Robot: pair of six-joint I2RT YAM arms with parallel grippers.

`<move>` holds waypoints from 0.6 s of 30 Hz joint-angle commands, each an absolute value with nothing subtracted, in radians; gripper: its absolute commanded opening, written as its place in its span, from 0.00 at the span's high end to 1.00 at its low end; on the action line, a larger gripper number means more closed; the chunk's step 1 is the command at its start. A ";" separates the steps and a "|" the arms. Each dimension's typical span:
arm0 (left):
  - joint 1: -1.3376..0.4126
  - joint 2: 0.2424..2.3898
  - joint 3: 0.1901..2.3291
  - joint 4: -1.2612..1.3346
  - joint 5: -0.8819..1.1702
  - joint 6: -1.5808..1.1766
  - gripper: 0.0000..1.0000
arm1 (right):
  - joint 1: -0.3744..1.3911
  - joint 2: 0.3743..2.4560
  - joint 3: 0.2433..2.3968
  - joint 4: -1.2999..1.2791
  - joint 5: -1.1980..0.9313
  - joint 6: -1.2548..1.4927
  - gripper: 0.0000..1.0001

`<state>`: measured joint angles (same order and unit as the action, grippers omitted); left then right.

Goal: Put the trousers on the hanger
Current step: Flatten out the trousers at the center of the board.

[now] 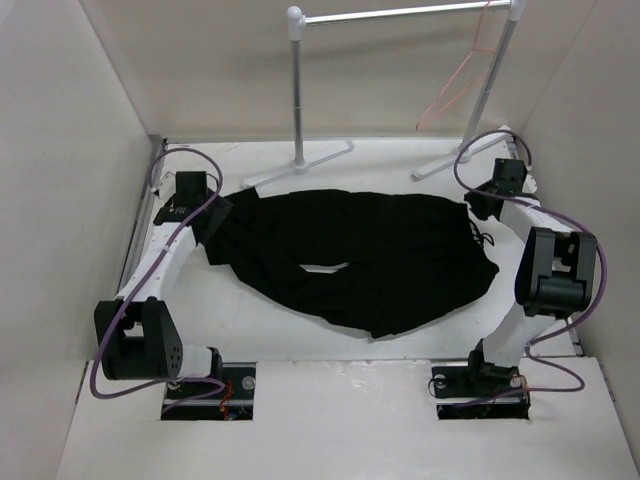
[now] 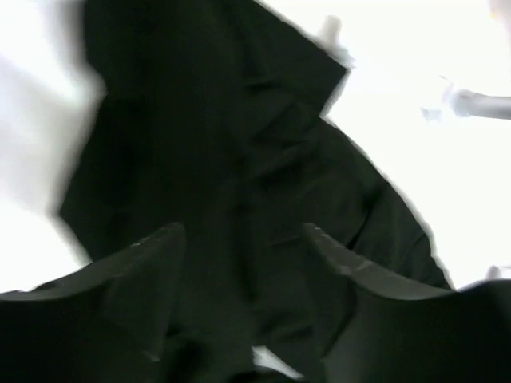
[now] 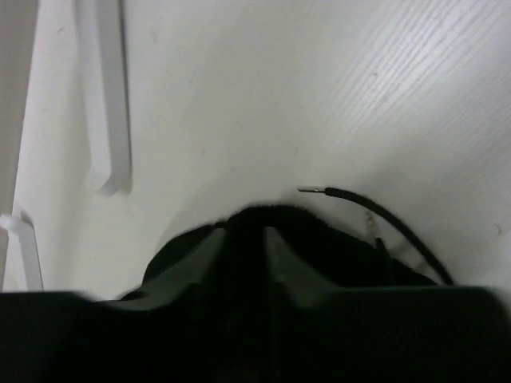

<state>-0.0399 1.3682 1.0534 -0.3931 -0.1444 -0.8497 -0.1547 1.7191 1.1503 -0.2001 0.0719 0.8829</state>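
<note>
Mid-frame, you see the plain black fabric trousers (image 1: 370,265), unpatterned, on the white, faintly grain-lined flat table (image 1: 270,310). At upper right, the thin pink-red wire hanger (image 1: 459,68) hangs on the white-and-silver pole rack (image 1: 400,14). The white-and-black jointed robot arms (image 1: 165,265) carry purple looping cables (image 1: 485,132).

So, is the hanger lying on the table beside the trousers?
No, the hanger hangs on the rack rail at the back, apart from the trousers.

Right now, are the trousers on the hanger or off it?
Off: the trousers lie spread on the table, while the hanger hangs bare from the rack.
</note>
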 commanded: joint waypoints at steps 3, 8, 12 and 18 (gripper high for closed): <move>0.051 1.269 0.968 -0.400 -0.198 -0.838 0.38 | -0.130 1.634 1.174 -0.156 0.100 0.871 0.42; 0.107 1.311 0.982 -0.333 -0.155 -0.833 0.35 | -0.021 1.447 1.046 -0.164 0.107 0.851 0.35; 0.099 1.452 1.061 -0.275 -0.103 -0.804 0.35 | 0.054 1.324 0.910 -0.164 0.097 0.842 0.35; 0.059 1.663 1.190 -0.281 -0.101 -0.758 0.56 | 0.215 1.191 0.761 -0.176 0.089 0.850 0.35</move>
<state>0.0772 1.6299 1.1233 -0.2955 -0.1093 -0.8005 0.1558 1.2350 0.8024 -0.1795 0.0868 0.8524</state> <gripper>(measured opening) 0.475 0.650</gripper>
